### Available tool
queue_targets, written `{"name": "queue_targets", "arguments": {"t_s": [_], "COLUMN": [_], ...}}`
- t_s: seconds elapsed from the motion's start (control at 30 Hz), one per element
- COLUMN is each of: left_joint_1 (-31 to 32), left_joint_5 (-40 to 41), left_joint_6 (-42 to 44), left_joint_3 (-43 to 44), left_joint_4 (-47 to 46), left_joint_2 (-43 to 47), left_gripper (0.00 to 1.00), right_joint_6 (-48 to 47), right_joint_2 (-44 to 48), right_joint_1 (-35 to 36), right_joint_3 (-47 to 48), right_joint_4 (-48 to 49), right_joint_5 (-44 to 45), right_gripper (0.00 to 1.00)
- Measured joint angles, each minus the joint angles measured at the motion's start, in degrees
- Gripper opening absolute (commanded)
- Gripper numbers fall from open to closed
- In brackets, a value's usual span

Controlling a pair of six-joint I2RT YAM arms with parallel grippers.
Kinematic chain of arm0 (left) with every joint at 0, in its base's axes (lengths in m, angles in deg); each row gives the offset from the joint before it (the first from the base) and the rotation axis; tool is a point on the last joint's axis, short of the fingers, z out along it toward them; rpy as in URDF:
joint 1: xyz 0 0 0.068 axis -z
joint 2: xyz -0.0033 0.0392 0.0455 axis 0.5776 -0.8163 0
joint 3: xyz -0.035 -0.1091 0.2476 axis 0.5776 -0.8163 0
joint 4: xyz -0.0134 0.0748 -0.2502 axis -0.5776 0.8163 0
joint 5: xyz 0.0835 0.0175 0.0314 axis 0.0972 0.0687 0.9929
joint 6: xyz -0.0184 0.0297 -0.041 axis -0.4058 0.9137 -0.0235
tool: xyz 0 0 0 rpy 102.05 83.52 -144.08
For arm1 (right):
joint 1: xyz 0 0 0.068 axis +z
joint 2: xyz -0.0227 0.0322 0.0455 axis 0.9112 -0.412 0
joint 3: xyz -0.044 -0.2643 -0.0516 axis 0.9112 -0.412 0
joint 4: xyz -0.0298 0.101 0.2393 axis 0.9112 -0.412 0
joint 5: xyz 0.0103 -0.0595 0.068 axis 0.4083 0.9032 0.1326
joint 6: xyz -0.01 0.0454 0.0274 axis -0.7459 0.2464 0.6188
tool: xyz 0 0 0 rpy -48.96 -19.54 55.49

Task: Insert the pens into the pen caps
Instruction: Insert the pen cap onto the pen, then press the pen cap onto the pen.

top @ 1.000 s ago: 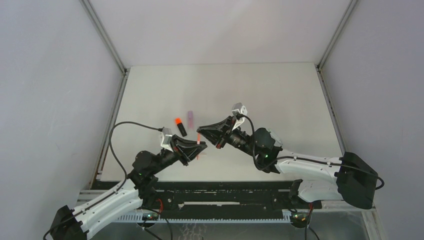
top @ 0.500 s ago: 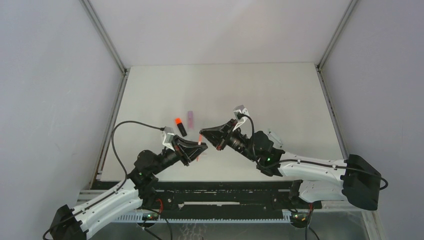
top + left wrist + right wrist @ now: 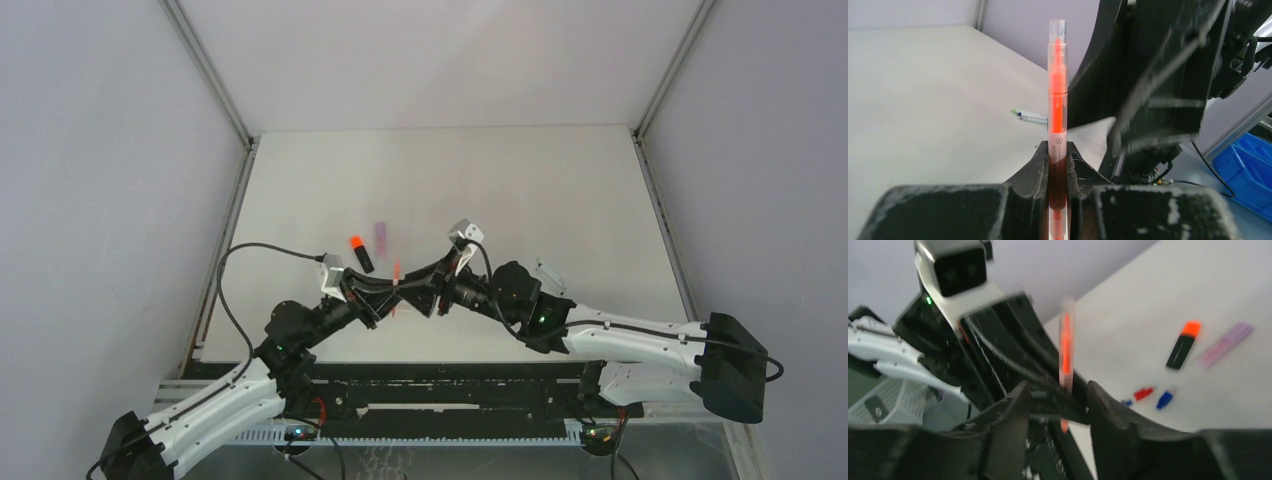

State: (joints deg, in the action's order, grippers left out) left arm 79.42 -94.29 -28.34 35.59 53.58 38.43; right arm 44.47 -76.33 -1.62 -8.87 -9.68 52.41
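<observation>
With your left claw [image 3: 1058, 152] pinching the orange pen [image 3: 1057, 100], pull your right claw [image 3: 1058, 395], half open and holding nothing, straight back so it spares the clear cap [image 3: 1057, 32].

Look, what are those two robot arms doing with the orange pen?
The left gripper pinches a thin orange pen near its bottom end, so most of it sticks out past the fingers. A clear cap seems to sit over its tip. The right gripper is close up, its fingers apart on either side of the pen, not squeezing. A black orange-tipped highlighter and a lilac one lie on the table nearby.
</observation>
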Motion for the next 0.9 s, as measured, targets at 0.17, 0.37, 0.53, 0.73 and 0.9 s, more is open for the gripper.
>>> {"name": "queue_targets", "arguments": {"t_s": [0.17,0.37,0.53,0.73,0.9], "left_joint_1": [-0.3,-0.3,-0.3,-0.3,-0.3], "left_joint_5": [0.0,-0.8,-1.3,-1.3,-1.3], "left_joint_6": [3.4,6.3,7.4,8.3,8.7], "left_joint_3": [-0.2,-0.8,-0.9,-0.9,-0.9], "left_joint_4": [-0.3,0.1,0.5,1.7,2.4], "left_joint_2": [0.9,1.7,1.8,3.2,4.0], "left_gripper": [0.00,0.00,0.00,0.00,0.00], "right_joint_6": [-3.1,-4.9,-6.1,-7.2,-7.3], "right_joint_2": [1.7,3.4,3.4,1.2,-1.1], "right_joint_1": [0.2,-4.1,-6.2,-7.1,-7.2], "right_joint_3": [0.3,1.7,4.9,9.4,10.4], "right_joint_4": [-8.3,-12.4,-13.4,-13.1,-12.9], "right_joint_5": [-3.8,-8.8,-11.3,-13.2,-14.8], "right_gripper": [0.63,0.68,0.67,0.66,0.65]}}
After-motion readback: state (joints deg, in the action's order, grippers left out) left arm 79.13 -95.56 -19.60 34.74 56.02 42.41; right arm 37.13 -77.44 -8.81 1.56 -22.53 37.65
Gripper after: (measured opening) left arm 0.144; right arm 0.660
